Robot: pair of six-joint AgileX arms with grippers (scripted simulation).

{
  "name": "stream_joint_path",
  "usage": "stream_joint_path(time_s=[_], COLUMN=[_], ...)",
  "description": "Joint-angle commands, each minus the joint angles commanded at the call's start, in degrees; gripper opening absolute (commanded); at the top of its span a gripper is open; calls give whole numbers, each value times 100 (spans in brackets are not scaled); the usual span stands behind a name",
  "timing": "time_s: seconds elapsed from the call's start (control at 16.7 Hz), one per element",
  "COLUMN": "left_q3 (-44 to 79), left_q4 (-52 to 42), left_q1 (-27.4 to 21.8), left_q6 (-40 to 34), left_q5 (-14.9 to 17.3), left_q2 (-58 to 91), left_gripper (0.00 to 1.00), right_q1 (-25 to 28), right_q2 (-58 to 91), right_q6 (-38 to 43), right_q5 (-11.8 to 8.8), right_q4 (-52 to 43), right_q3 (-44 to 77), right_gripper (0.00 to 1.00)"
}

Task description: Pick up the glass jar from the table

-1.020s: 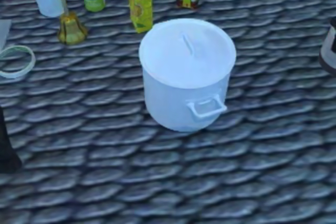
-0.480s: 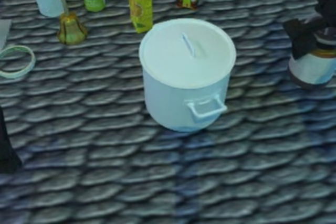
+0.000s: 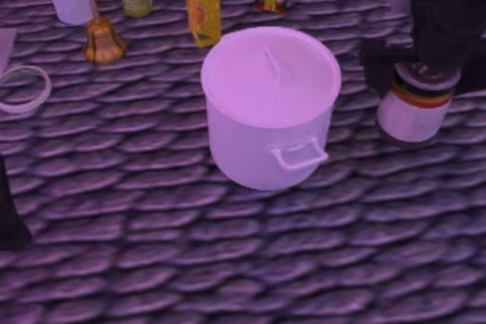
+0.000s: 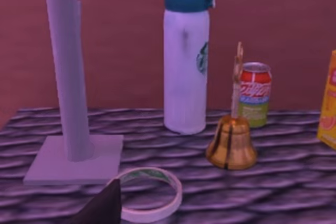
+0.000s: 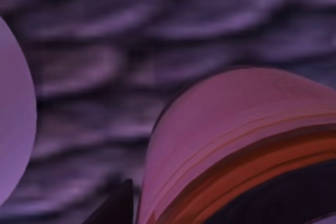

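The woven-pattern bench (image 3: 228, 263) carries a large white lidded pot (image 3: 269, 104). Right of it, the glass jar (image 3: 414, 108) has travelled leftward, hanging lifted in the right claw (image 3: 421, 62), clamped on its lid. Left claw (image 3: 11, 218) parked; its state unclear.

White pot (image 3: 266, 104), brass bell (image 3: 101, 39), yellow carton (image 3: 201, 1) on the scale-patterned table (image 3: 228, 263).

The table (image 3: 152, 248) looks like rough woven cloth. The pot (image 3: 266, 111) is smooth and matt. The bell (image 4: 231, 142) is shiny brass-like metal. The glass jar (image 3: 414, 108) carries a matt label.
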Motion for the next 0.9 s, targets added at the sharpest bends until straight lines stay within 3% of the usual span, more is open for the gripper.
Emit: stream_joint_path(time_s=[0.42,0.9], left_q3=[0,0], left_q4=[0,0], left_q1=[0,0], left_q6=[0,0], left_q5=[0,0], left_q2=[0,0], left_gripper=[100,100], right_q1=[26,43], right_q2=[17,331], right_q6=[144,133], right_q5=[19,35], right_q4=[56,1029], right_q3=[-62,-701], right_gripper=[0,0])
